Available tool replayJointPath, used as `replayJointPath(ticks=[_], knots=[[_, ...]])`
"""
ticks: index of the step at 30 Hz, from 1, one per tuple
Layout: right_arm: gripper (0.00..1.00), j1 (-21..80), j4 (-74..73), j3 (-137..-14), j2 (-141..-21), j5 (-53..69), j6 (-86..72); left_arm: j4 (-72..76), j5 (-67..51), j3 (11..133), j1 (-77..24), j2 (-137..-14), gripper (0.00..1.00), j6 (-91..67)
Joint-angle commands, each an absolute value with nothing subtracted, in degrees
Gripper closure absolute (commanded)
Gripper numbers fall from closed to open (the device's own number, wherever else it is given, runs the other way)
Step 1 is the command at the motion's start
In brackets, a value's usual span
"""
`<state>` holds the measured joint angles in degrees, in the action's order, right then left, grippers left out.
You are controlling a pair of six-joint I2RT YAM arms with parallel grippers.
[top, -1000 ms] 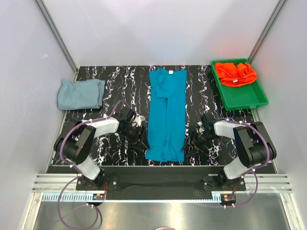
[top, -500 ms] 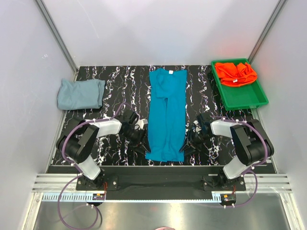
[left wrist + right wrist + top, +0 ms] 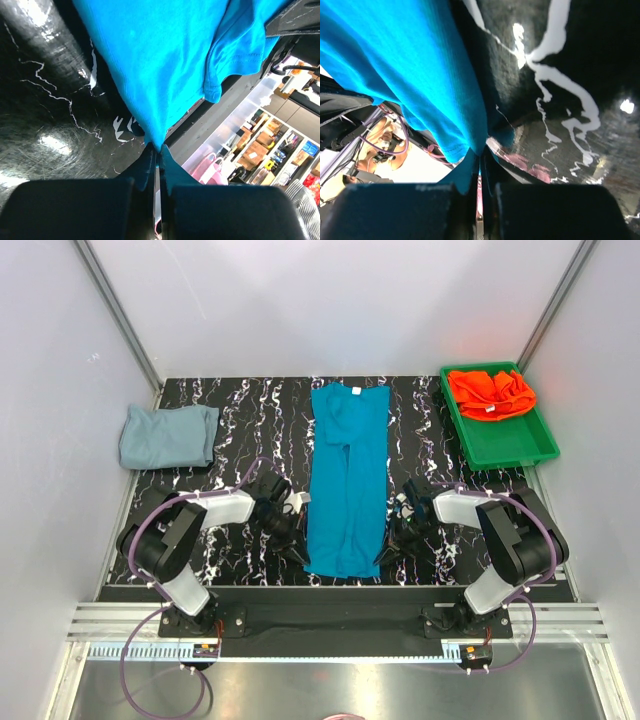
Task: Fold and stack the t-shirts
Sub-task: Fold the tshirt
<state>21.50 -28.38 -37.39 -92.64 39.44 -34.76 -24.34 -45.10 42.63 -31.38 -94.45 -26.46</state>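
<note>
A teal-blue t-shirt (image 3: 347,475) lies on the black marbled table (image 3: 250,430) as a long narrow strip, neck tag at the far end. My left gripper (image 3: 300,554) is shut on its near left hem corner (image 3: 154,136). At the opposite side, my right gripper (image 3: 384,554) is shut on the near right hem corner (image 3: 479,142). In both wrist views the blue cloth runs straight into the closed jaws. A folded pale grey-blue t-shirt (image 3: 166,435) rests at the far left. A crumpled orange-red t-shirt (image 3: 490,392) sits in the tray.
A green plastic tray (image 3: 505,445) stands at the far right corner of the table. White walls enclose the table on three sides. The arm bases sit at the near edge, by a metal rail (image 3: 340,625).
Both grippers moved slightly inward to the teal-blue t-shirt's near hem corners and went from open to shut on the cloth. The shirts have not shifted.
</note>
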Motion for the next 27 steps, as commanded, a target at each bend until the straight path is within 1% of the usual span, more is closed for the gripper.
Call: replayJointPath(ticks=[1,3,9,15,20,27], knots=[[1.00,22.59,-34.36,-38.41,-92.46,38.41,-35.42,-24.95,-47.37,44.12,-31.55,-92.37,1.00,-25.14],[1.00,22.59,-35.41,-39.54,-91.15,38.41,-34.28,-25.75,-47.55,44.91,-31.55,-92.37,1.00,-24.26],[1.00,22.24,-37.44,-44.72,-87.10,36.74,-30.85,-33.38,-47.81,52.29,-31.47,-95.27,1.00,-18.90],[1.00,20.75,-37.36,-49.56,-85.96,35.07,-28.22,-35.51,-47.11,57.38,-31.46,-96.06,1.00,-16.96],[1.00,16.97,-36.48,-53.52,-88.15,33.93,-26.90,-37.88,-46.32,63.54,-30.94,-97.55,1.00,-15.38],[1.00,10.38,-34.63,-62.83,-93.77,33.05,-25.66,-39.63,-45.26,71.52,-25.85,-102.38,1.00,-14.15]])
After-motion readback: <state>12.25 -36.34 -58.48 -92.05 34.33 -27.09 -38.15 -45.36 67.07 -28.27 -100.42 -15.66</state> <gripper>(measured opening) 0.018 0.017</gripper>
